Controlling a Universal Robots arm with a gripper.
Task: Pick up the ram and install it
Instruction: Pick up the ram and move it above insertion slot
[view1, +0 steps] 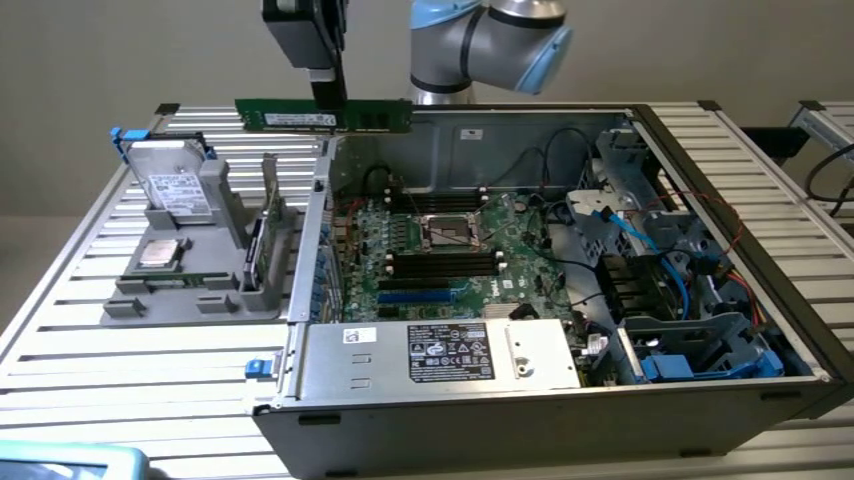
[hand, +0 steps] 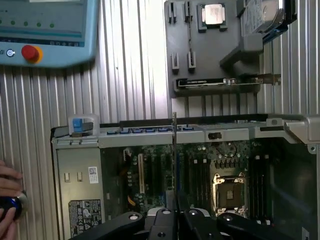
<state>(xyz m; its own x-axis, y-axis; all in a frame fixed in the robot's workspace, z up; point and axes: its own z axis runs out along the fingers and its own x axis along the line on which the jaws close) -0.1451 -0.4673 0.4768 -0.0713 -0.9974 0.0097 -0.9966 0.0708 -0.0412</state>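
Observation:
The ram (view1: 374, 116) is a long green stick with a pale label, held level in the air above the back left corner of the open computer case (view1: 534, 415). My gripper (view1: 327, 100) is shut on the ram's middle from above. In the wrist view the ram (hand: 174, 145) shows edge-on as a thin line running out from between my gripper's (hand: 173, 200) black fingers. Beyond it lie the case's side wall and the motherboard (hand: 200, 170). The black memory slots (view1: 441, 262) lie beside the CPU socket (view1: 451, 230).
A grey parts holder (view1: 200, 290) at the exterior view's left carries a silver drive (view1: 176, 185), a CPU (view1: 160, 253) and an upright card. Cables and drive cages crowd the case's right side. A pendant with a red button (hand: 30, 52) and a person's hand (hand: 7, 200) are in the wrist view.

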